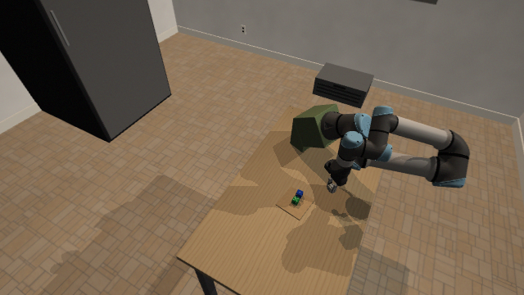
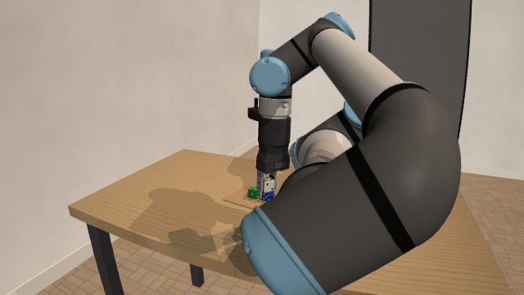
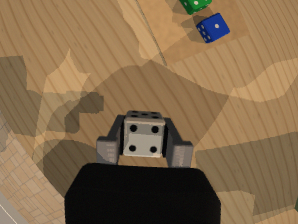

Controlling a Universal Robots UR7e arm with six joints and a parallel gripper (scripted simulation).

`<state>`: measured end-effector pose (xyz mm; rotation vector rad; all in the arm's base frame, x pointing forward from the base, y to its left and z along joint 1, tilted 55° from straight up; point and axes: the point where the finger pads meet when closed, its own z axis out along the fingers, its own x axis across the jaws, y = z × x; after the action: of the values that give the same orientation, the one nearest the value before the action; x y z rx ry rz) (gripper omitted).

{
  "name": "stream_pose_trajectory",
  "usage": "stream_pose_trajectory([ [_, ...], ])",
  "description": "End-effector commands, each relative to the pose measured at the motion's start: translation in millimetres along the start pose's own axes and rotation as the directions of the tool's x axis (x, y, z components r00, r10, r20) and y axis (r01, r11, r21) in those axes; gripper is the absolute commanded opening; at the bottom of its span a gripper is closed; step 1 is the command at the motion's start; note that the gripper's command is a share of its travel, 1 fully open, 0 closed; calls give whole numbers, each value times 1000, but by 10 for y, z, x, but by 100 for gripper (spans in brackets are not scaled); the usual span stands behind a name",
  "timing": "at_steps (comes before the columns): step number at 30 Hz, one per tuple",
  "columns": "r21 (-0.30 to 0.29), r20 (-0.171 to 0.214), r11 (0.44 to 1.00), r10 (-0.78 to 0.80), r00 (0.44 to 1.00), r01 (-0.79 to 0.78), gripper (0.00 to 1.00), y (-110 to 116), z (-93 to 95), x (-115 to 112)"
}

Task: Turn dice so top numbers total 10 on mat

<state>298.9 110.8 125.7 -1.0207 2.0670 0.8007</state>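
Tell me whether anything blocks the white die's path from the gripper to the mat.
Nothing visible stands between the white die, held in the gripper, and the near edge of the mat. On the mat, the green die and blue die take up some room.

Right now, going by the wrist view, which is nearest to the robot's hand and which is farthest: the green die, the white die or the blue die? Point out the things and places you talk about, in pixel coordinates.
1. White die (image 2: 268, 184) (image 3: 143, 137): right between the fingers.
2. Blue die (image 1: 300, 193) (image 2: 268, 196) (image 3: 214, 28): upper right, on the mat.
3. Green die (image 1: 295, 200) (image 2: 254, 192) (image 3: 196, 4): beyond the blue one, cut off by the picture's top edge.
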Motion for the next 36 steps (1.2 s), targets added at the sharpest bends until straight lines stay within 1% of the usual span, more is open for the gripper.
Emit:
stream_pose_trajectory([
  [1,1,1,1000,-1,1000,1,57,1,-20,2],
  [14,1,1,1000,-3,1000,3,57,-5,-23,1],
  [20,1,0,1000,-30,1000,30,57,-80,-61,-6],
  [24,2,-1,997,-72,997,72,57,-198,-114,-12],
  [28,2,-2,991,-132,991,132,57,-377,-178,-13],
  [30,2,-2,991,-132,991,132,57,-377,-178,-13],
  [36,2,-4,969,-247,969,247,57,-741,-256,14],
])
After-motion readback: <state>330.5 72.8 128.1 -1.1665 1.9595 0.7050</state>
